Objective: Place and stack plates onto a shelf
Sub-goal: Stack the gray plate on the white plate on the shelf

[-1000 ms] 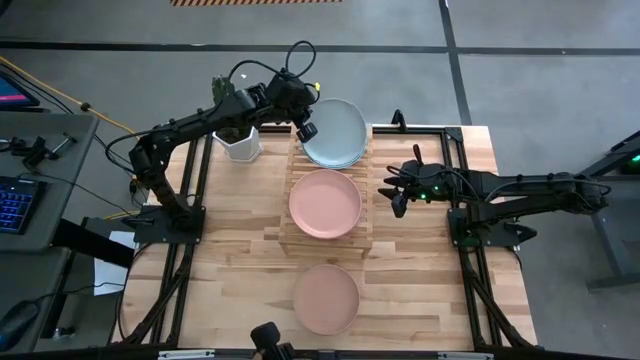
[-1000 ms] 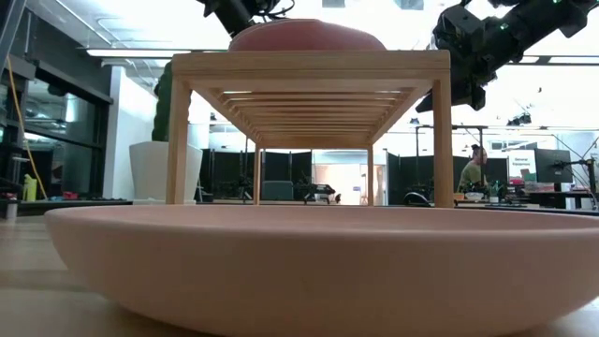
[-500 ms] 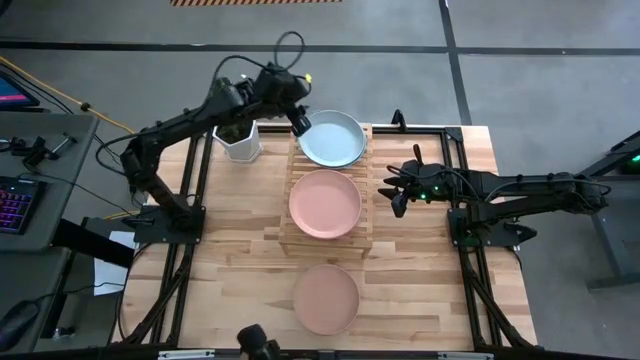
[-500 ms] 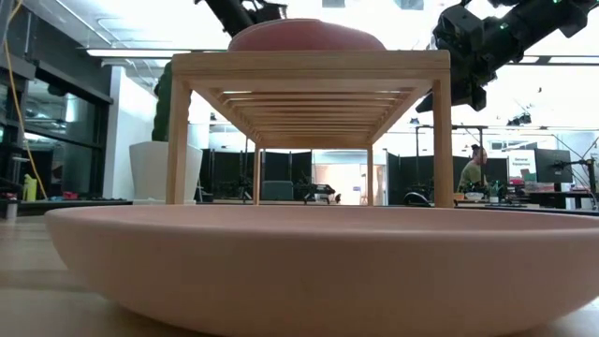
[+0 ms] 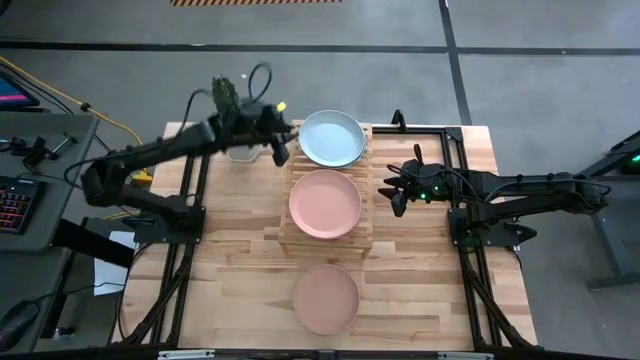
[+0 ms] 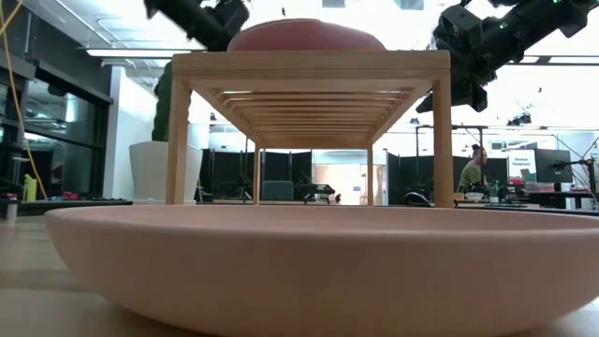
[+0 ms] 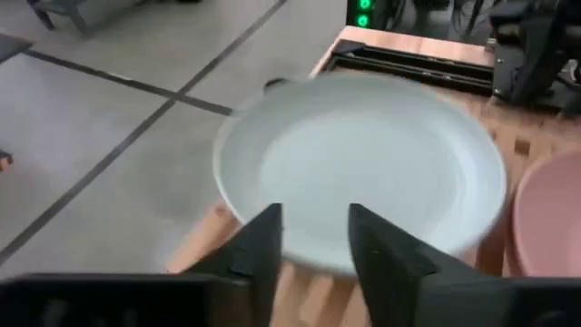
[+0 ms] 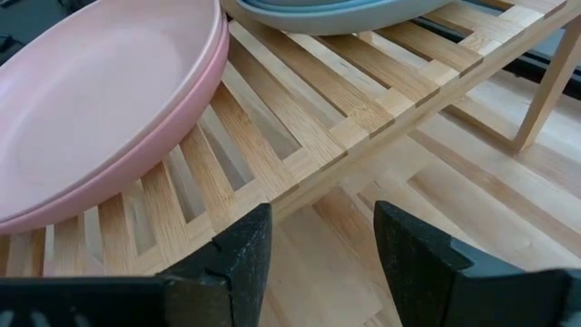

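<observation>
The worktop (image 5: 230,280) of pale wood carries the shelf (image 5: 326,240), a slatted wooden rack standing at its middle with its long axis running from the far edge toward the near edge; its slats lie crosswise to that axis.

On the shelf's far half sits a light blue plate (image 5: 332,138), flat and rim up, apparently on top of other plates, as a second rim edge shows beneath it in the right wrist view. On the near half lies a pink plate (image 5: 325,203), also rim up, touching the slats and just beside the blue stack. A second pink plate (image 5: 326,298) rests on the bare worktop in front of the shelf, well apart from it.

The left end effector (image 5: 281,152) hovers just off the far left corner of the shelf, beside the blue plate, fingers only slightly parted and empty. The right end effector (image 5: 393,190) waits to the right of the shelf, level with the pink plate, fingers parted and holding nothing.

A white pot (image 5: 240,152) stands behind the left arm.
</observation>
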